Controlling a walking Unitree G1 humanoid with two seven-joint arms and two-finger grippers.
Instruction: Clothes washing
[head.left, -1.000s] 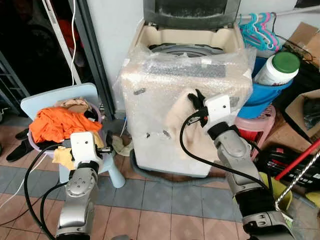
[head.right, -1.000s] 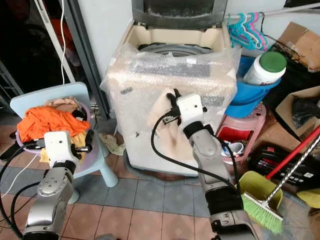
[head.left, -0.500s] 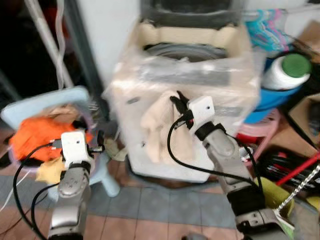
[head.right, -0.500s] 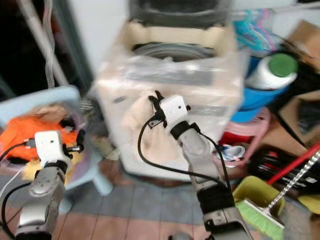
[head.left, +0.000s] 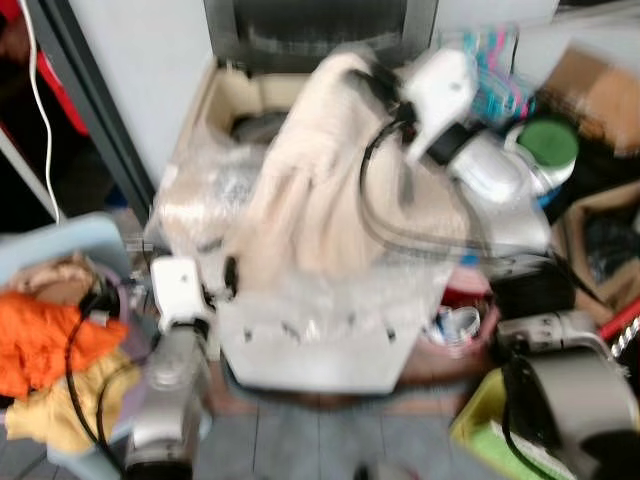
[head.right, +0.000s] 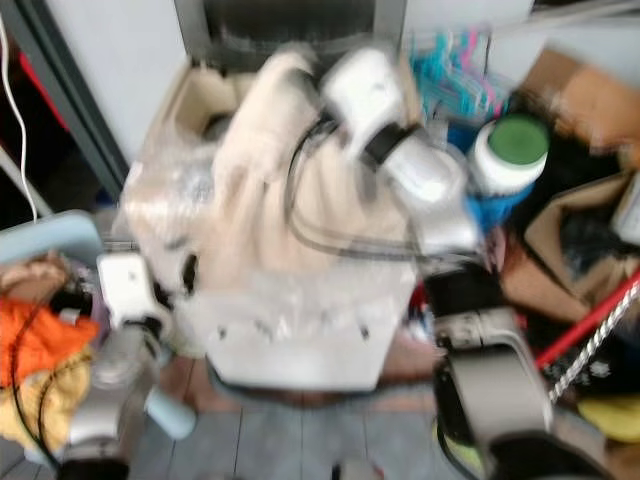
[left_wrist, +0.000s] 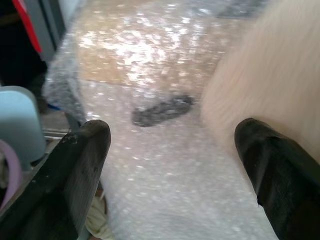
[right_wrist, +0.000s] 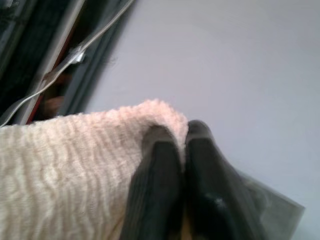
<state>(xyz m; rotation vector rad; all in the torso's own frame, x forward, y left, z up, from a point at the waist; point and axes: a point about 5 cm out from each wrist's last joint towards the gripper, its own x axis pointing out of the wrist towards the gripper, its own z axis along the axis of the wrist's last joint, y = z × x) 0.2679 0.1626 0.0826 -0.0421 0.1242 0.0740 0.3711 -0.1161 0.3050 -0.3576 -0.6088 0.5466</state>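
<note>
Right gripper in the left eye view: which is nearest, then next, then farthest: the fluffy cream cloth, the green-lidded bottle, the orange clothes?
1. Cream cloth, pinched in the right gripper above the washer.
2. Green-lidded bottle, to its right.
3. Orange clothes, far left, low.

We note a green-capped white bottle (head.left: 545, 150) above a blue tub (head.right: 482, 210), beside hangers (head.right: 452, 78) and a cardboard box (head.left: 590, 85).

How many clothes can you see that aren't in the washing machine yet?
4 that I can tell: a cream garment held up over the machine by the right tool, plus an orange one, a yellow one and a beige one piled left. More may hide underneath.
</note>
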